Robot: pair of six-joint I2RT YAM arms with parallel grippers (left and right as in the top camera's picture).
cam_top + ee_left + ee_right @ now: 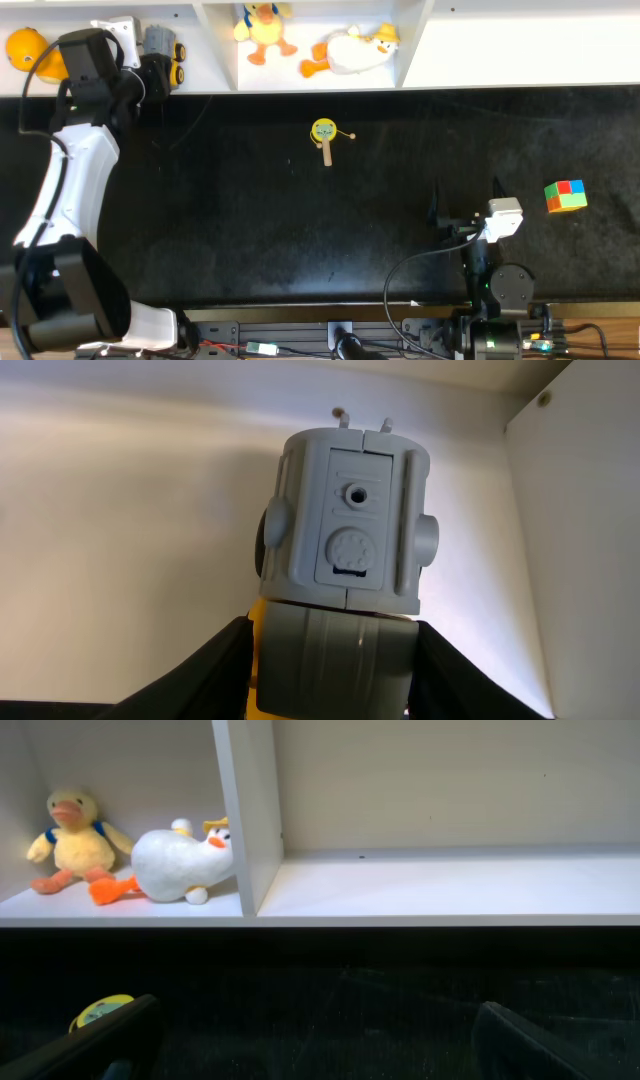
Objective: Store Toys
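Observation:
A grey and yellow toy truck (161,55) (345,525) sits in the left shelf compartment, close to its right wall. My left gripper (150,76) (330,645) is shut on the truck's lower body, a finger against each side. A yellow rattle toy (325,134) (98,1011) lies on the black table below the middle compartment. A multicoloured cube (565,196) rests at the table's right. My right gripper (466,205) (320,1060) hovers open and empty well above the table's right half, facing the shelf.
A yellow plush duck (264,28) (72,838) and a white plush duck (352,50) (180,862) occupy the middle compartment. An orange object (25,45) sits at the far left of the shelf. The right compartment (450,885) holds nothing.

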